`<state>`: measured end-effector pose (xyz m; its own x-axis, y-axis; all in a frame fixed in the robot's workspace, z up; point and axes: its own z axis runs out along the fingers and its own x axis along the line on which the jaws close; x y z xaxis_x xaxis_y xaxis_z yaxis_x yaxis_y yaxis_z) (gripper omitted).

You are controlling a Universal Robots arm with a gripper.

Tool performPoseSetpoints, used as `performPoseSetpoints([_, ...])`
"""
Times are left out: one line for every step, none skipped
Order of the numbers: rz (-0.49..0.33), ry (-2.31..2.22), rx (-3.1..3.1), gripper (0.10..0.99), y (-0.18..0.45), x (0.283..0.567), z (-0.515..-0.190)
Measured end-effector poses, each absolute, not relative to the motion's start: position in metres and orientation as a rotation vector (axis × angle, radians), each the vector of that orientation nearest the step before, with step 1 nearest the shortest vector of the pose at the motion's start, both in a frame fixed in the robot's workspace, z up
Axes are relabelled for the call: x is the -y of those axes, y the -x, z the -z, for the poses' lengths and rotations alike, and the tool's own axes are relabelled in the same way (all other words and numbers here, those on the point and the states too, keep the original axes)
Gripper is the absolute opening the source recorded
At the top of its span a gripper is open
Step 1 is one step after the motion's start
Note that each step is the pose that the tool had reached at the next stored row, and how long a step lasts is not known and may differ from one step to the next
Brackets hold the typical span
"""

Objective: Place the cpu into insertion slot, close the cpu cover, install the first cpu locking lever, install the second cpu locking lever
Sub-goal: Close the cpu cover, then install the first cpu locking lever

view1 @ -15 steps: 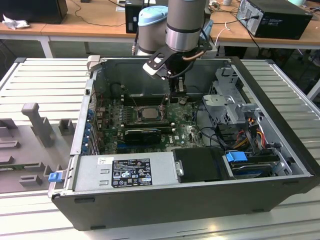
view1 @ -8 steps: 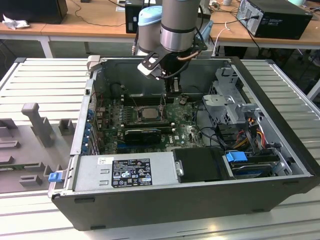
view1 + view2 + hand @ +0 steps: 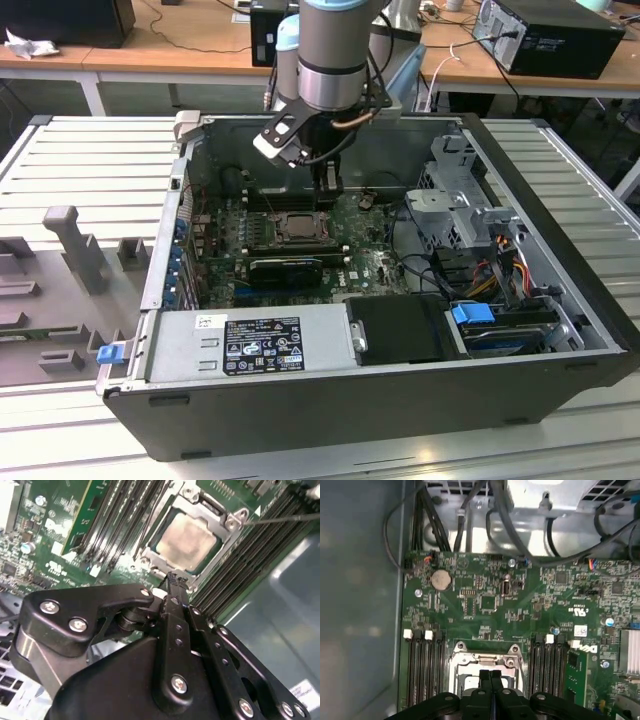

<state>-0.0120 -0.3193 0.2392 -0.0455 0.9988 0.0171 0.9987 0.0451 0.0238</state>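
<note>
The cpu (image 3: 187, 540) lies flat in the insertion slot, silvery face up, and hides the slot's pin field. The silver cpu cover (image 3: 220, 547) rests down around it as a frame. From the cover's corner a thin metal lever rod (image 3: 285, 517) runs off over the memory slots. My gripper (image 3: 173, 576) hovers just above the cover's edge, its black fingers pressed together with nothing between them. In the exterior view the gripper (image 3: 326, 195) hangs inside the open case on the far side of the cpu (image 3: 297, 226). The first wrist view has the gripper (image 3: 490, 674) over the cover (image 3: 485, 656).
Long black memory slots (image 3: 422, 665) flank the socket on both sides. A black heatsink block (image 3: 285, 268) sits in front of it. The power supply (image 3: 250, 345), a drive cage (image 3: 460, 205) and loose cables (image 3: 500, 265) line the case. The case walls (image 3: 175, 215) rise all around.
</note>
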Motion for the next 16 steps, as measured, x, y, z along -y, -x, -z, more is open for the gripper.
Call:
performPoseSetpoints([-0.046, -2.163, -2.273, 0.106, 0.014, 0.319, -0.238])
performPoseSetpoints([-0.046, -2.16, -2.278, 0.106, 0.016, 0.319, -0.236])
performPoseSetpoints([-0.042, -2.16, -2.281, 0.106, 0.019, 0.319, -0.236])
performPoseSetpoints([-0.039, -2.161, -2.284, 0.106, 0.022, 0.319, -0.236])
performPoseSetpoints([-0.037, -2.16, -2.287, 0.106, 0.026, 0.319, -0.235])
performPoseSetpoints([-0.036, -2.159, -2.288, 0.106, 0.028, 0.319, -0.235])
performPoseSetpoints([-0.037, -2.159, -2.289, 0.106, 0.03, 0.319, -0.234])
performPoseSetpoints([-0.037, -2.159, -2.289, 0.106, 0.033, 0.319, -0.234])
performPoseSetpoints([-0.037, -2.159, -2.289, 0.106, 0.034, 0.319, -0.234])
performPoseSetpoints([-0.036, -2.159, -2.289, 0.106, 0.036, 0.319, -0.234])
performPoseSetpoints([-0.036, -2.159, -2.289, 0.106, 0.037, 0.319, -0.234])
performPoseSetpoints([-0.036, -2.159, -2.289, 0.106, 0.038, 0.319, -0.234])
performPoseSetpoints([-0.036, -2.158, -2.289, 0.106, 0.039, 0.319, -0.234])
performPoseSetpoints([-0.036, -2.158, -2.289, 0.106, 0.04, 0.319, -0.234])
performPoseSetpoints([-0.037, -2.158, -2.289, 0.106, 0.04, 0.319, -0.234])
performPoseSetpoints([-0.036, -2.158, -2.289, 0.106, 0.04, 0.319, -0.234])
